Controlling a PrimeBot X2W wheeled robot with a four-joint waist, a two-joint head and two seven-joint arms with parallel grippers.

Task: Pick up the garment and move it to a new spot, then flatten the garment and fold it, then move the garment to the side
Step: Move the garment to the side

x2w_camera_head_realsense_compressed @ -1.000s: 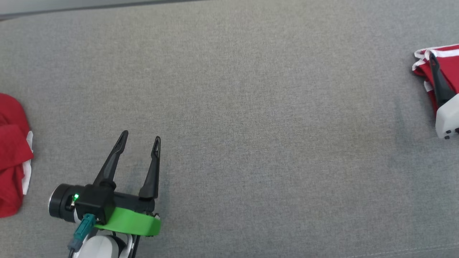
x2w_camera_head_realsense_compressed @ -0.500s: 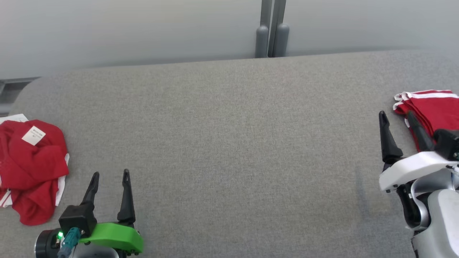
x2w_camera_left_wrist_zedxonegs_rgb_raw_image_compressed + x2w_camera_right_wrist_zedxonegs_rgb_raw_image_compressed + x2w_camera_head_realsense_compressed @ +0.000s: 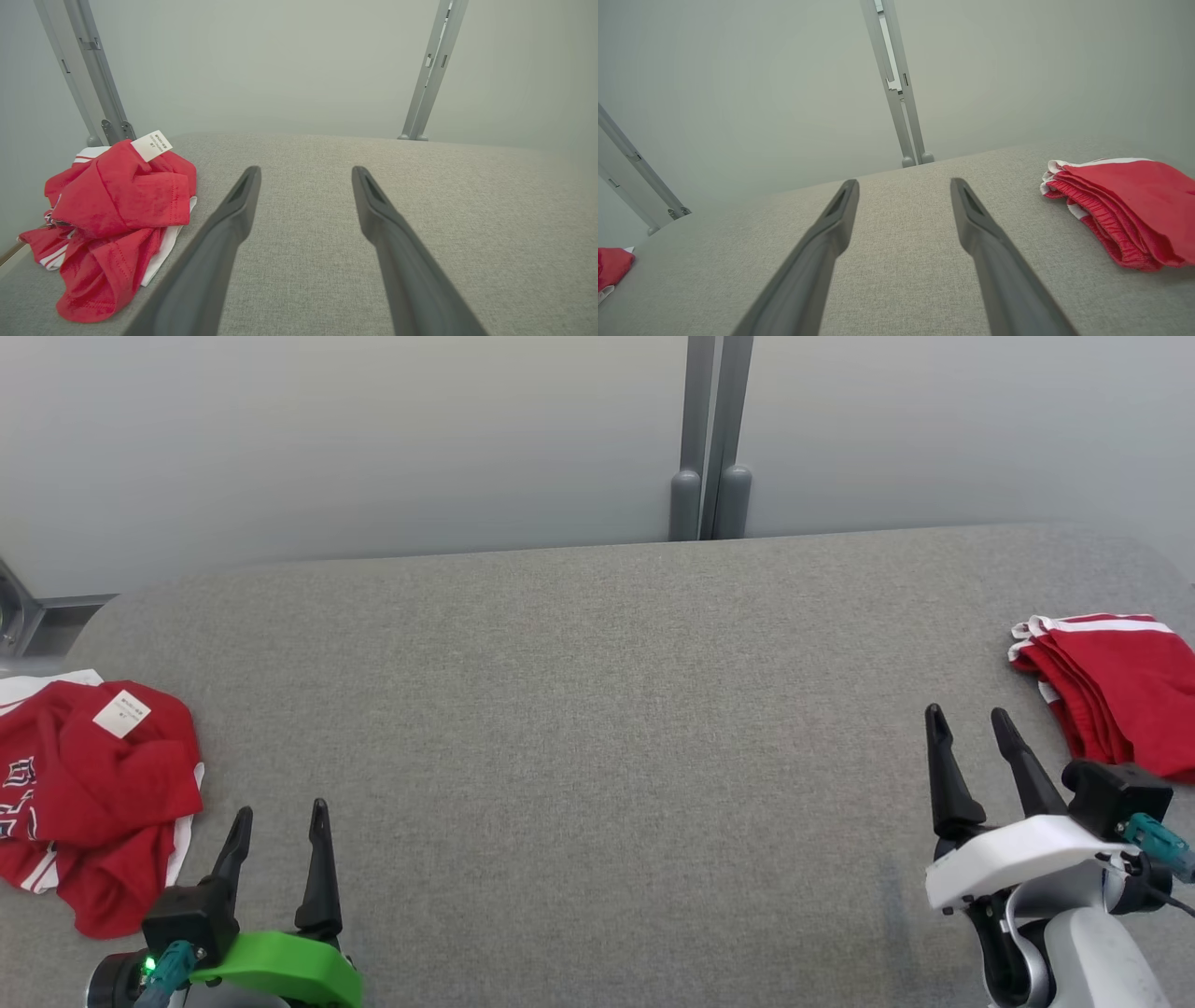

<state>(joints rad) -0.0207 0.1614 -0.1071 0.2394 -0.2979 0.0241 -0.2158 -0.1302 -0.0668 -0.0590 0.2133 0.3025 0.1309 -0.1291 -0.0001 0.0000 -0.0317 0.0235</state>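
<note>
My left claw (image 3: 282,807) and right claw (image 3: 965,711) both hang open and empty over the grey tabletop (image 3: 597,728). The crumpled red garment (image 3: 93,784) lies at the left edge, near my left claw. It looks soft, light and floppy, so I'd pinch a raised fold.

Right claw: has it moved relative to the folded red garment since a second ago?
Yes. The right claw has pulled back off the folded red garment, now clear of its left edge.
</note>
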